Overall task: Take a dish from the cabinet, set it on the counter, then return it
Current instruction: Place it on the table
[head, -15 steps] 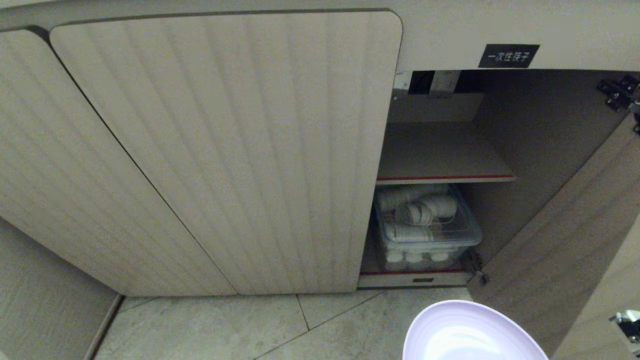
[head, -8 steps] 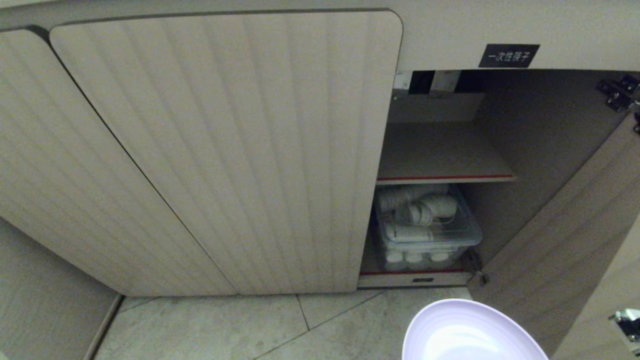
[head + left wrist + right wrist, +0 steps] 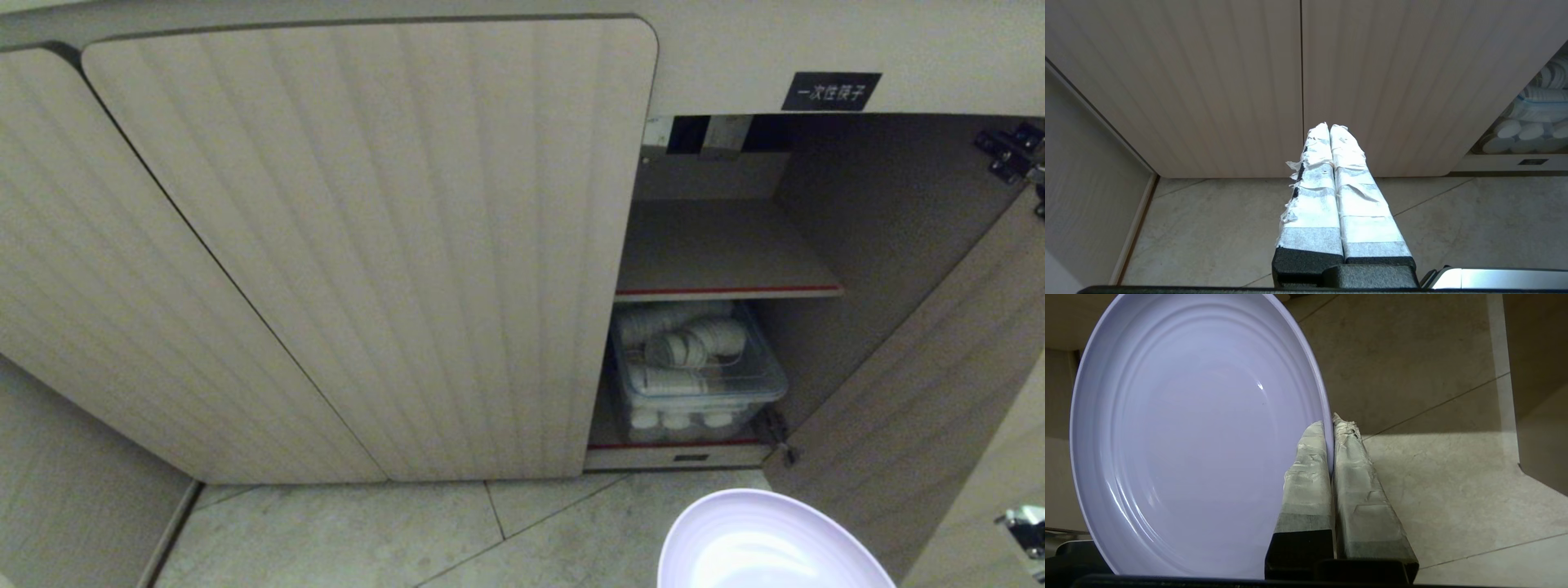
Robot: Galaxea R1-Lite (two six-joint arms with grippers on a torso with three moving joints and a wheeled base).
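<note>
Cabinet (image 3: 367, 245): low, beige, with vertically ribbed doors. The two doors on the left are shut. The right-hand compartment stands open, its door (image 3: 922, 392) swung out to the right. A small black label (image 3: 830, 91) sits above the opening.

Inner shelf (image 3: 718, 253): red-edged and bare, in the upper half of the open compartment.

Clear plastic bin (image 3: 698, 376): sits below the shelf and holds stacked white cups or bowls.

Dish (image 3: 767, 543): round, lavender, with a low rim. It is held above the tiled floor (image 3: 367, 531), in front of the open compartment and lower than the shelf. It is not in the cabinet. The counter is not in view.

Step in hand, as judged: carrying the dish, either away from the cabinet or back toward it; the views do not settle which. If it is going back, the bare shelf looks like the place for it. The dish should be kept near level and carried in between the shut middle door and the open door, so its rim clears both edges and the shelf lip. It should be let go only once it rests flat.

Right gripper (image 3: 1331, 424): taped fingers pinched on the dish's rim, one inside and one outside.

Left gripper (image 3: 1329, 127): taped fingers pressed together, holding nothing, parked facing the shut doors.
</note>
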